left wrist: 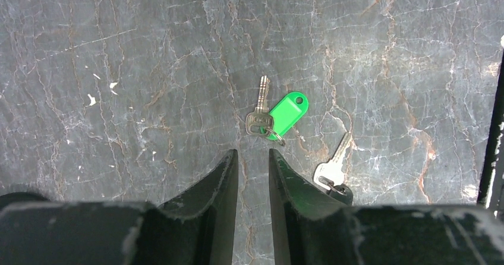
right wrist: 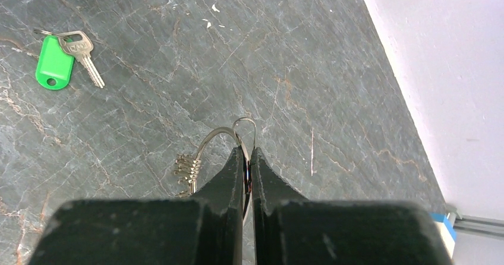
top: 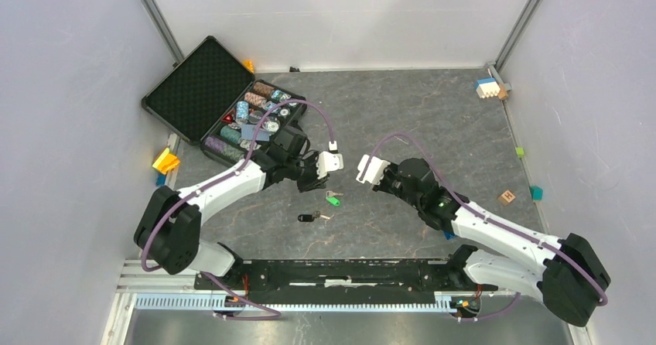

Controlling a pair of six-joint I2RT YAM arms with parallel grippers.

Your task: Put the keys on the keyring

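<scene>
Two keys lie on the grey stone table between the arms. The green-headed key (left wrist: 286,112) rests flat with its metal blade (left wrist: 261,101) beside it, just beyond my left gripper (left wrist: 254,158), which hangs open above the table with nothing between its fingers. The black-headed key (left wrist: 333,169) lies to the right, its head half hidden behind the right finger. In the top view the green key (top: 334,199) and the black key (top: 308,217) lie apart. My right gripper (right wrist: 248,152) is shut on the thin silver keyring (right wrist: 221,135), from which several small brassy clips (right wrist: 187,169) hang.
An open black case (top: 197,86) of poker chips (top: 251,117) stands at the back left, close behind the left arm. Small coloured blocks lie at the edges: orange (top: 165,160), white-blue (top: 487,87), wooden (top: 507,197), teal (top: 536,192). Pale walls enclose the table.
</scene>
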